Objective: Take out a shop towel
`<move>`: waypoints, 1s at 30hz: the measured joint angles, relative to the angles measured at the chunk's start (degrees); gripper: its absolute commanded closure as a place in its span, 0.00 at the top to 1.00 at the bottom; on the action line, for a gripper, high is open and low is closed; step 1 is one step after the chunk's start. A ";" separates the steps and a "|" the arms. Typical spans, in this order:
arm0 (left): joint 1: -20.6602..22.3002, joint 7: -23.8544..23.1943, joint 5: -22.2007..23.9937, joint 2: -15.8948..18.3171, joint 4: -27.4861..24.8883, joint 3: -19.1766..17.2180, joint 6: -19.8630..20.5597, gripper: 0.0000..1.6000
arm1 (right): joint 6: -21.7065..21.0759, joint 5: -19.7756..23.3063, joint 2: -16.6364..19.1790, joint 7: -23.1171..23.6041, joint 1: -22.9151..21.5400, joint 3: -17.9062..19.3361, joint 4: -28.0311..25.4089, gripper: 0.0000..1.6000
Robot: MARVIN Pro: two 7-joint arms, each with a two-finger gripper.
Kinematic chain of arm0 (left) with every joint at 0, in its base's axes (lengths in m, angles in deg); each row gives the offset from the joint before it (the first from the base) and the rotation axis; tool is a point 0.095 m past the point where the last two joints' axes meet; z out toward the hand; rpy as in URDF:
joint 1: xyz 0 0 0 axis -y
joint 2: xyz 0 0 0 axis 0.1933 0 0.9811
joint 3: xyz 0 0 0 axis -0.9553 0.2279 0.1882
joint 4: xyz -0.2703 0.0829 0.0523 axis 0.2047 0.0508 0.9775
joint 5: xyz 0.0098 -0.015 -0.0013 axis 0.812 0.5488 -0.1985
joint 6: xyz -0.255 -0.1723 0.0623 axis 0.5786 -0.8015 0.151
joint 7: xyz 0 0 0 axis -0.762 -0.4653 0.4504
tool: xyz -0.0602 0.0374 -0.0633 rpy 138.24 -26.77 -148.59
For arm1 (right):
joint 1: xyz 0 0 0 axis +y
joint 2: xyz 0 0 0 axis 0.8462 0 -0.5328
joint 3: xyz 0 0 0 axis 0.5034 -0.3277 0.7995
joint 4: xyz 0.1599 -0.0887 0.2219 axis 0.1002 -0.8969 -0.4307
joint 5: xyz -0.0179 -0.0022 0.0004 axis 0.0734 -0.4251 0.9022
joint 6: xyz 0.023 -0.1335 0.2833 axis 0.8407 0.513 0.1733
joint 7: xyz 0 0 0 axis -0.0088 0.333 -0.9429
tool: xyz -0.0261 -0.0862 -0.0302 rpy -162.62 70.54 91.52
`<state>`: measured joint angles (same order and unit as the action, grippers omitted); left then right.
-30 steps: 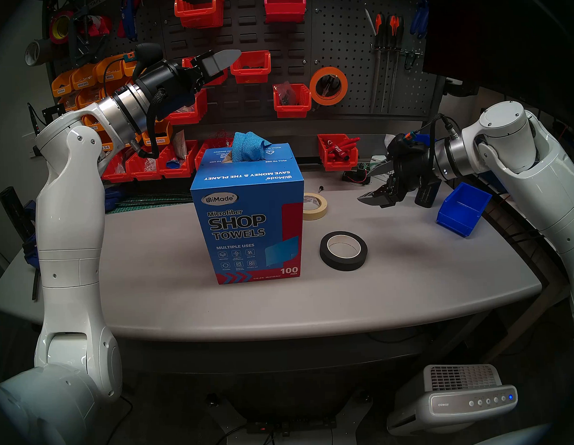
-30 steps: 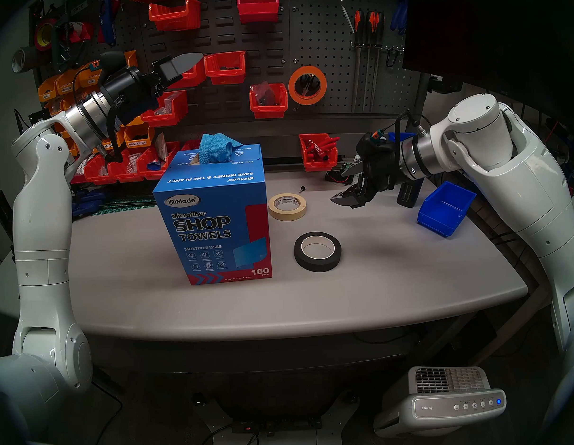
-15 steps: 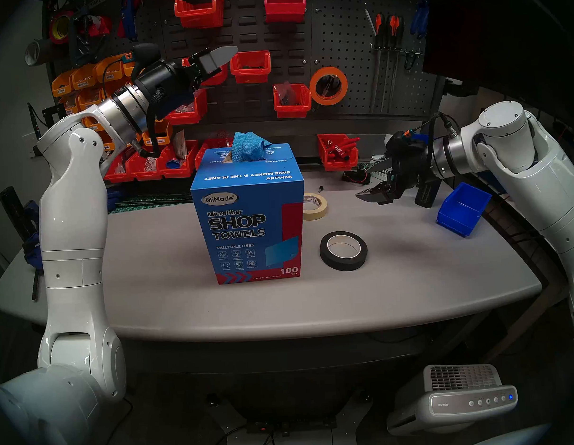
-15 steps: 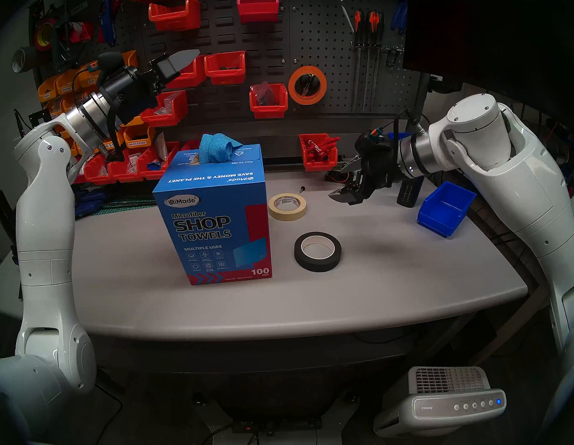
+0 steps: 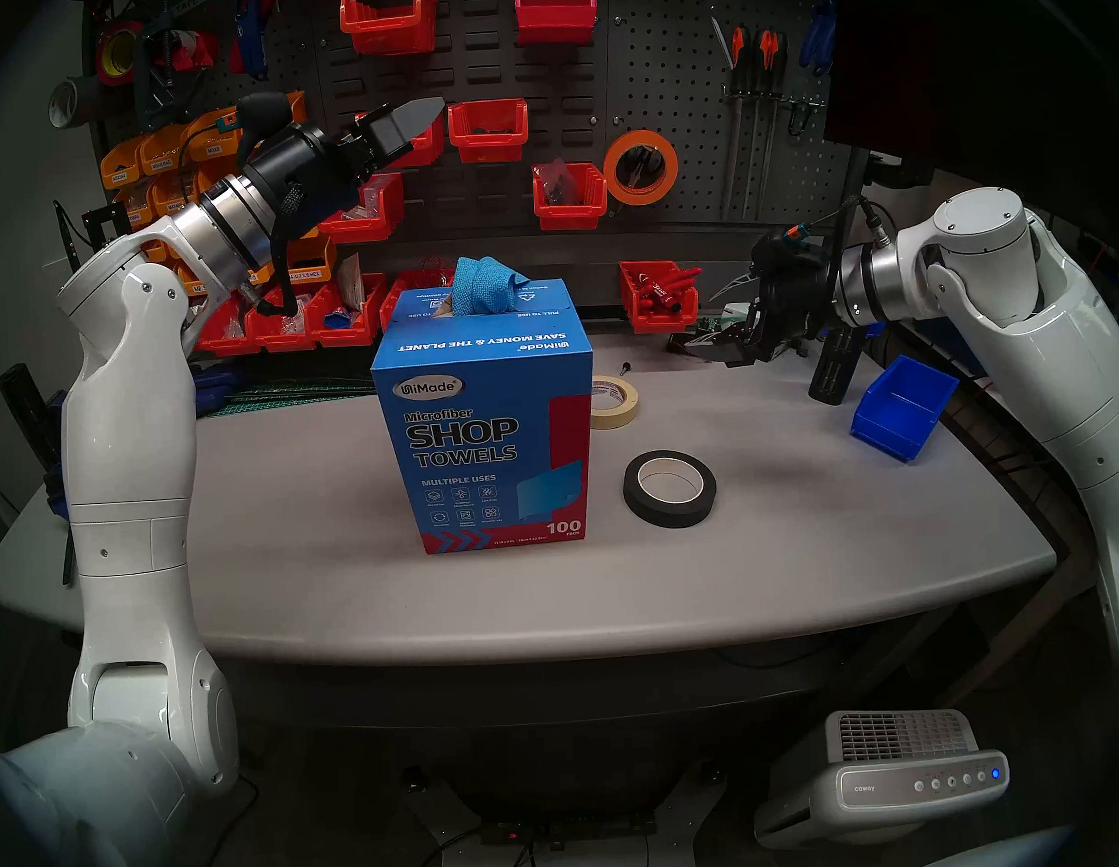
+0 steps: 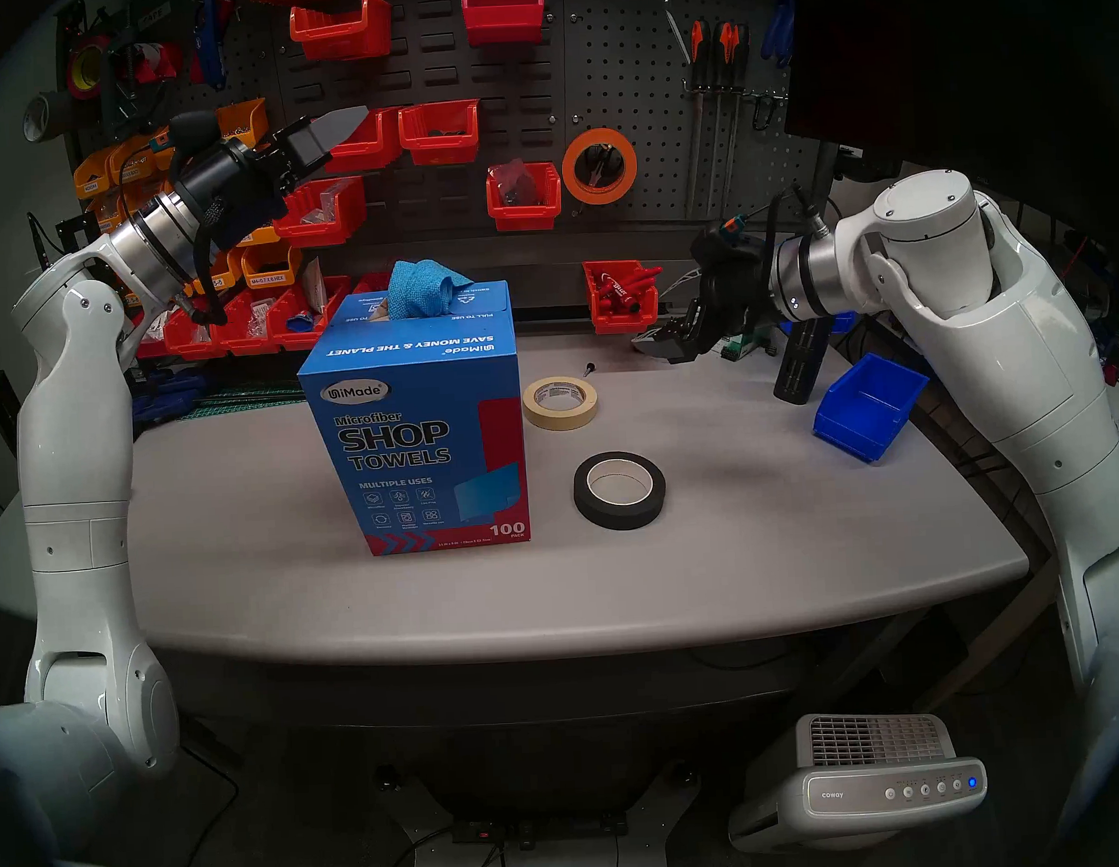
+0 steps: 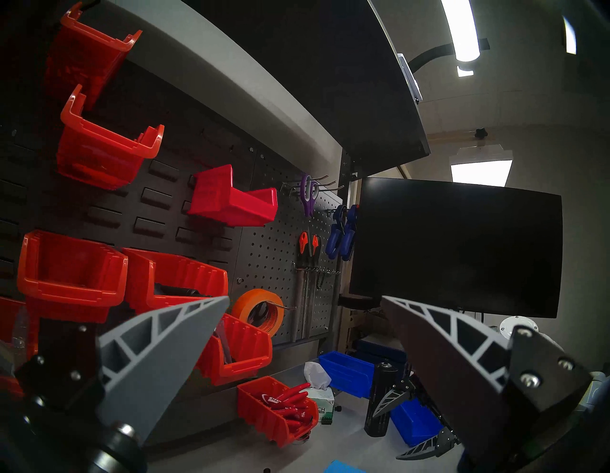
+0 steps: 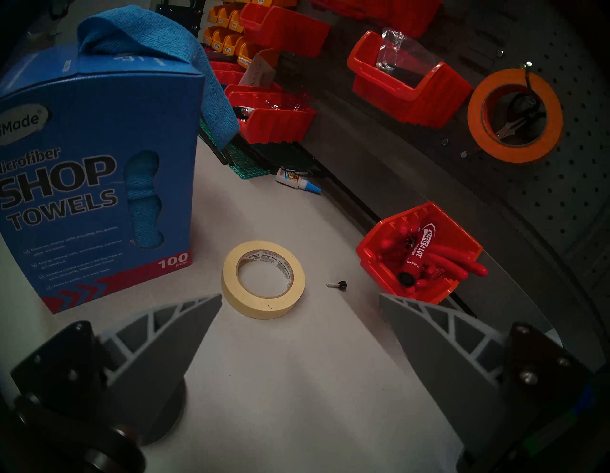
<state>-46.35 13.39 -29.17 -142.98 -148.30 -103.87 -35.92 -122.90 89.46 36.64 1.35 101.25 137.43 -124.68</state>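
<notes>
Head view: the crumpled sky-blue microfibre shop towel [image 5: 483, 284] sprouts from the blue cardboard carton [image 5: 487, 439], below the left gripper [image 5: 412, 119].

Left wrist: fingers spread, empty.

Right wrist: the right gripper [image 8: 300, 300], spread wide, should pinch the towel's hanging tail.

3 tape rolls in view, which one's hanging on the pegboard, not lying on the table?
The orange tape roll, hung on a pegboard hook. The beige masking tape roll and black tape roll lie flat on the table.
</notes>
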 measured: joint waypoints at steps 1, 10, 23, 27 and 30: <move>-0.24 -0.07 -0.13 0.16 0.00 -0.30 -0.01 1.00 | -0.31 0.34 -0.24 -0.35 -0.19 0.55 -0.01 1.00; -2.02 -0.75 -0.06 0.66 -0.08 -1.79 0.02 1.00 | -2.03 2.61 -1.67 -2.42 -1.20 4.26 -1.27 1.00; -2.94 -2.15 0.91 0.93 0.39 -3.15 0.25 1.00 | -6.55 3.95 -4.32 -4.47 -3.07 4.61 -3.35 1.00; -3.01 -2.97 1.21 1.38 1.21 -3.79 0.32 1.00 | -8.18 3.67 -5.62 -5.23 -4.27 3.62 -4.03 1.00; -3.19 -3.60 1.42 1.75 1.80 -4.27 0.44 1.00 | -9.12 3.02 -6.97 -5.99 -5.43 2.73 -4.24 1.00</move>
<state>-49.53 9.79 -27.75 -141.23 -146.51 -108.14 -35.48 -132.01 92.48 29.68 -4.64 95.82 140.16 -128.91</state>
